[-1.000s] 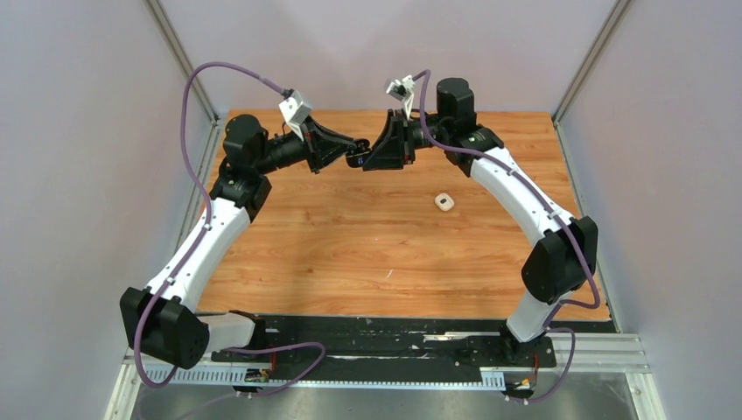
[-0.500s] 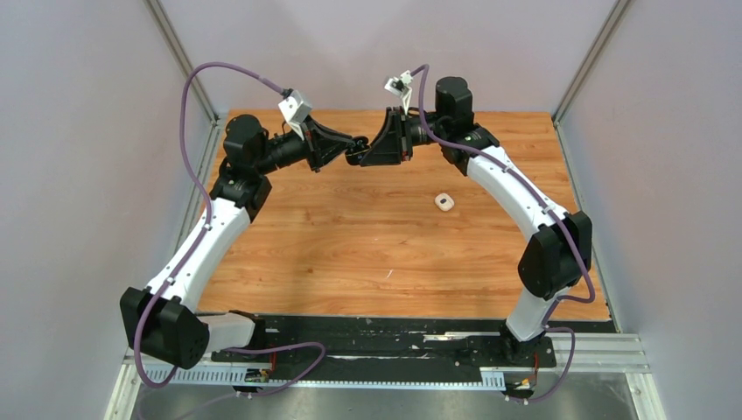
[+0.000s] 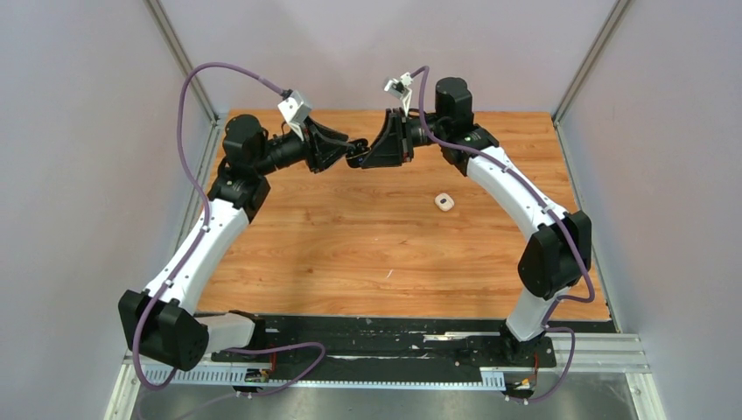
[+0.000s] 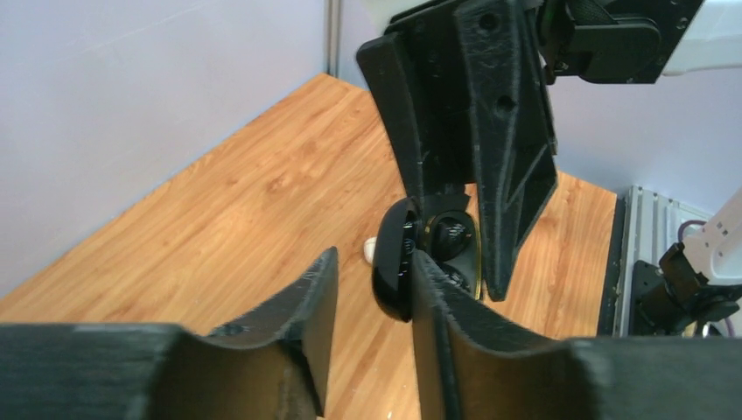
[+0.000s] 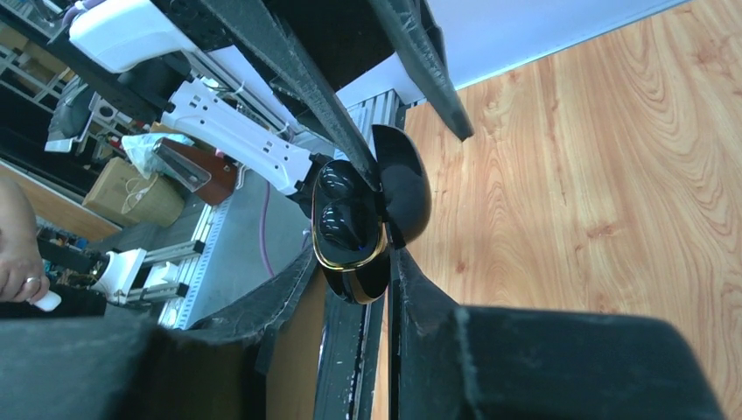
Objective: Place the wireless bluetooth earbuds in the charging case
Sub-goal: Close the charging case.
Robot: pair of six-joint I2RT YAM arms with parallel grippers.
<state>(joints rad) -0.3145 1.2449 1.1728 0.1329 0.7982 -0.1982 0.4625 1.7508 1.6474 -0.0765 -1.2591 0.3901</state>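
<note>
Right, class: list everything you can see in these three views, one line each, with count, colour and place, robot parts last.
table: one, orange-brown wood, under both arms.
black case: one, black with a gold rim, lid open, held off the table between the right fingers.
earbuds: two, black, seated in the black case.
white case: one, white, on the table right of centre.
cables: two, purple, one along each arm.
arms: two, white and black, bases at the near edge.
left fingers: two, black, apart, at the case lid.
right fingers: two, black, clamped on the black case.
</note>
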